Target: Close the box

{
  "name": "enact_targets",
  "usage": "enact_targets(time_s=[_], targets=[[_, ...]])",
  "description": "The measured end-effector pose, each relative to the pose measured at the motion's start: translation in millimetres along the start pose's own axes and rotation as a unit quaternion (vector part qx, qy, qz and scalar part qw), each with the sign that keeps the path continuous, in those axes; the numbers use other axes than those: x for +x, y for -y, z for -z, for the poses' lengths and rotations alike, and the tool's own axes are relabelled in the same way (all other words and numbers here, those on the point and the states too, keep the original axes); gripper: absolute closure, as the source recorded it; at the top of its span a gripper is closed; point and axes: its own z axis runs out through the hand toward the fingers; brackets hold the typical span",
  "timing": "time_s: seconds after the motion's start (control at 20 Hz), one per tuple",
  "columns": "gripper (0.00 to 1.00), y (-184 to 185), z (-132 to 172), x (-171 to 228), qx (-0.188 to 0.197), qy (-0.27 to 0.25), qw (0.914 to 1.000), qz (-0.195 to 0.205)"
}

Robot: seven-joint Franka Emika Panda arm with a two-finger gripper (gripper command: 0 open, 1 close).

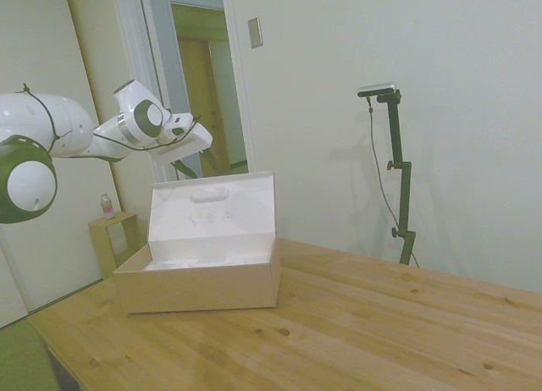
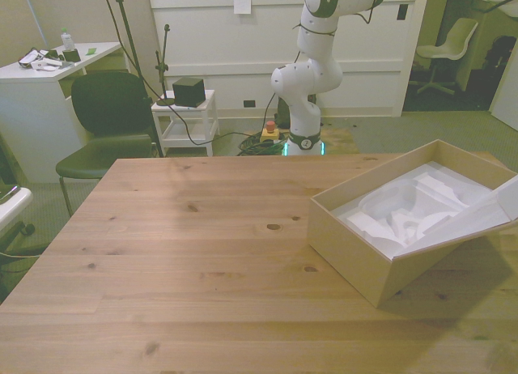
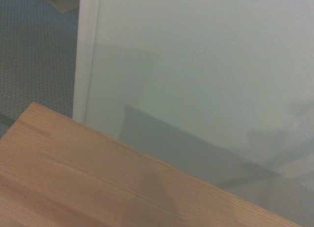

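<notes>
The knotty, plank-grained wooden table (image 2: pixel 202 252) carries the box (image 1: pixel 199 285), a rectangular tan cardboard carton with a moulded white lining, near the front view's right edge, which crops its corner. Its lid (image 1: pixel 212 206) stands upright, showing a raised oblong bump. Above and behind it hangs the gripper (image 1: pixel 188 162); its dark fingers sit partly hidden behind the lid's top edge, so I cannot tell whether they are spread.

We saw the box (image 1: pixel 197 285), a large tan cardboard one with a white interior, sitting open on the bench (image 1: pixel 356 323) near the front view's right edge. Its hinged lid (image 1: pixel 212 207) stood roughly upright behind the tray, showing a raised oblong bump (image 1: pixel 207 194) near its top edge. White moulded packing (image 2: pixel 409 212) filled the inside.
</notes>
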Motion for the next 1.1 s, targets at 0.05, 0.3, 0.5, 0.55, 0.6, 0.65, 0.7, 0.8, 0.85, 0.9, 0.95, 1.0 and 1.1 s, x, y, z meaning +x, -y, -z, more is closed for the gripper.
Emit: enact_targets(time_s=[0.05,0.3,0.5,0.55,0.6,0.65,0.7,0.8,0.85,0.9,0.95,1.0,1.1], targets=[[0.00,2,-1,1,-0.001,0.000,1.0000,0.000],[0.00,9,-10,7,-0.011,0.003,0.9999,-0.001],[0.00,17,-18,5,-0.021,0.020,0.9995,0.007],[0.00,19,-22,5,-0.024,0.025,0.9993,0.009],[0.00,20,-26,5,-0.027,0.030,0.9991,0.010],[0.00,21,-29,5,-0.030,0.033,0.9989,0.011],[0.00,22,-32,6,-0.033,0.036,0.9988,0.011],[0.00,23,-34,7,-0.041,0.041,0.9983,0.009],[0.00,24,-32,6,-0.047,0.045,0.9979,0.006],[0.00,23,-29,5,-0.055,0.051,0.9972,0.000],[0.00,23,-24,4,-0.060,0.054,0.9967,-0.006],[0.00,23,-17,3,-0.066,0.058,0.9961,-0.014],[0.00,20,-2,1,-0.075,0.065,0.9944,-0.034]])
